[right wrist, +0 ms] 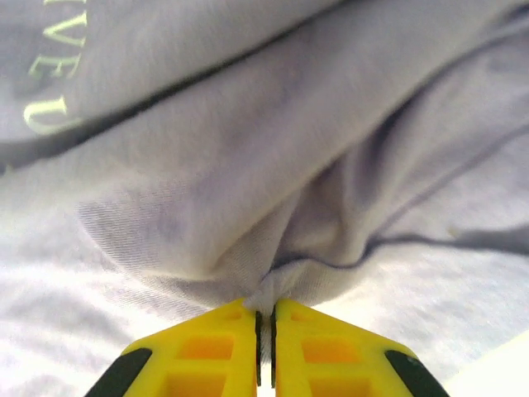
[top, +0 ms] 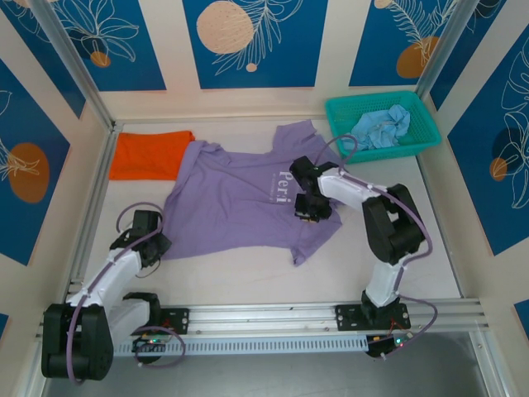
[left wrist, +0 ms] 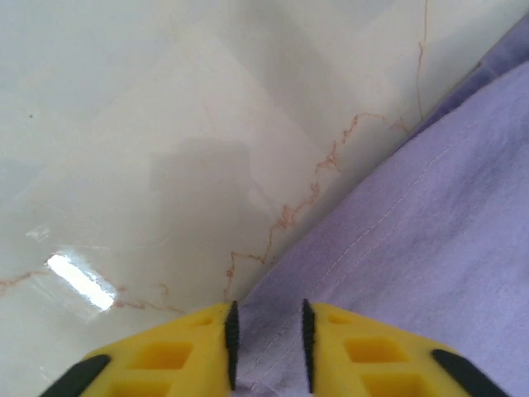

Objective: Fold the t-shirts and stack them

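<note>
The purple t-shirt (top: 240, 203) lies spread on the table (top: 248, 277), to the left of the teal basket (top: 339, 124) and nearer the arms than it. Its longer spread runs side to side, away from the basket. Its white lettering (top: 285, 178) reads sideways from the arms' side, with the tops of the letters pointing to the right. Which edge is the collar cannot be told. One flap of the cloth reaches up just beside the basket's left wall, and another trails toward the near edge. The orange t-shirt (top: 150, 155) lies flat, folded to a rectangle, well to the left of the basket at about the same depth. Its long side also runs left to right, and the purple cloth overlaps its right end. The pale blue t-shirt (top: 382, 126) sits crumpled inside the basket. The right claw (right wrist: 264, 339), below and left of the basket, is closed on the purple t-shirt near the lettering, and the cloth gathers into folds at its tips. The left claw (left wrist: 266, 347) is well apart from the basket, at the shirt's near-left corner. Its jaws stand narrowly apart with the stitched edge of the shirt lying between them.
</note>
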Robot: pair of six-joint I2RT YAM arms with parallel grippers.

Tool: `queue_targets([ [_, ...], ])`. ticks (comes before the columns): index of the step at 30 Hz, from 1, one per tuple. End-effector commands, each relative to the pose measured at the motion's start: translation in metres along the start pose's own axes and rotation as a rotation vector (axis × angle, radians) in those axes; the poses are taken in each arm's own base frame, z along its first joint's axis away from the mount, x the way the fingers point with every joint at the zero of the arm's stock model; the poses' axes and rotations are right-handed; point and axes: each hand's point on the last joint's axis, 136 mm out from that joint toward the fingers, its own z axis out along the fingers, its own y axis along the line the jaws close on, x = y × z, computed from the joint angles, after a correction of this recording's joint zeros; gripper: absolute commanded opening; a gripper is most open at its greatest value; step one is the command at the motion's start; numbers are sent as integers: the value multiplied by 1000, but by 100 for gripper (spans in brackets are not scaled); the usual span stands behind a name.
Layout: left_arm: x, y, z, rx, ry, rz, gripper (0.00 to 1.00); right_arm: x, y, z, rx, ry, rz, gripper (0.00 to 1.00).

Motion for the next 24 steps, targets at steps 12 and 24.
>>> queue_targets([
  [12, 2, 2, -7, -2, 22, 8, 44, 64, -28, -37, -224, -41, 10, 0],
  [24, 26, 0, -2, 2, 165, 51, 56, 78, -42, -29, -243, -55, 61, 7],
])
